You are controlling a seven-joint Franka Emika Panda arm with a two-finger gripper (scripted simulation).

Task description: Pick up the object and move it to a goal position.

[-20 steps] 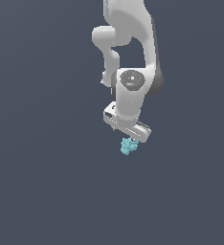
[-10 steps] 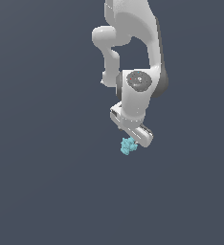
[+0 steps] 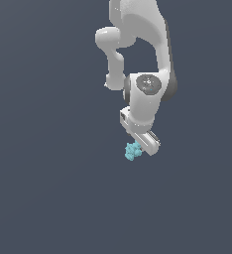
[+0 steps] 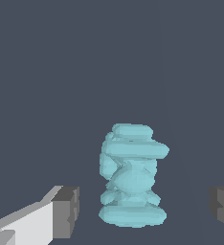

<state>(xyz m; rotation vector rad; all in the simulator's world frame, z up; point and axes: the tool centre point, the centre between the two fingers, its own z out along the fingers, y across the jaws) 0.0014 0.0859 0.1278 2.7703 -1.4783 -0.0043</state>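
Pale cyan, knobbly, stacked like flattened pebbles: the object (image 4: pixel 132 177) sits on the plain slate-grey ground (image 3: pixel 48 198), small beside the white arm (image 3: pixel 143 74).

Changes over the last second: the gripper (image 3: pixel 140 147) has swung. Earlier its body lay as a broad bar above the object; now that bar is slanted more steeply, and the arm's lower link has dropped a little and drifted toward the exterior view's right. The object (image 3: pixel 133 151) has not budged. Reading: the wrist was rotated to line the fingers up across the object, and the descent is under way. No grasp yet, so the pick is not begun in earnest and the carry to the goal is all ahead. No goal marker shows in either view.

Claw state: spread wide. In the wrist view one dark pad (image 4: pixel 66 210) stands well clear on one side of the object and the other pad shows at the far edge of the frame, with grey ground visible between each pad and the cyan lump. Nothing touches it.

Arm pose: upper links fold down from 12 o'clock in the exterior view, the round wrist joint sits mid-frame, and the hand angles down toward 5 o'clock. The object lies at about 8 o'clock from the hand's tip, close against it in that view.

Judgement: a little more lowering looks needed before closing. The lumpy shape may roll under uneven pad contact.
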